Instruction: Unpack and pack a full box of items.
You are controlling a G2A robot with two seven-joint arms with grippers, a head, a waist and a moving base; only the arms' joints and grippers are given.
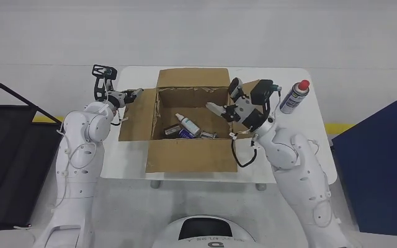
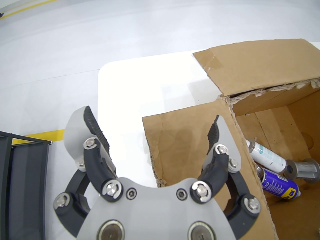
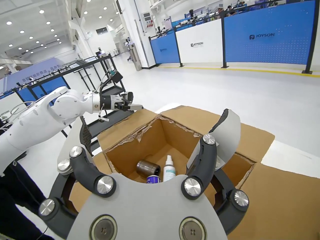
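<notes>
— Box (image 1: 186,156) first: what's it like?
— Brown corrugated cardboard, sitting mid-bench (image 1: 127,160). All four flaps are folded out, the corners are torn ragged, and there's a strip of clear tape on the far flap.
— Inside?
— Lying on its bottom: a white bottle (image 2: 267,154) with a teal label, a blue can (image 2: 280,184) with yellow lettering, and a metal cylinder (image 2: 303,169).
— Any other writing?
— Small print on the bottle's label, too fine to make out.
— Hands?
— Left hand (image 2: 152,116) is spread wide and empty, above the left flap's edge. Right hand (image 3: 155,119) is wide too, empty, over the box's right side.
— Outside the box?
— A red-capped spray can (image 1: 294,96) on the bench to the right, apart from it.
</notes>
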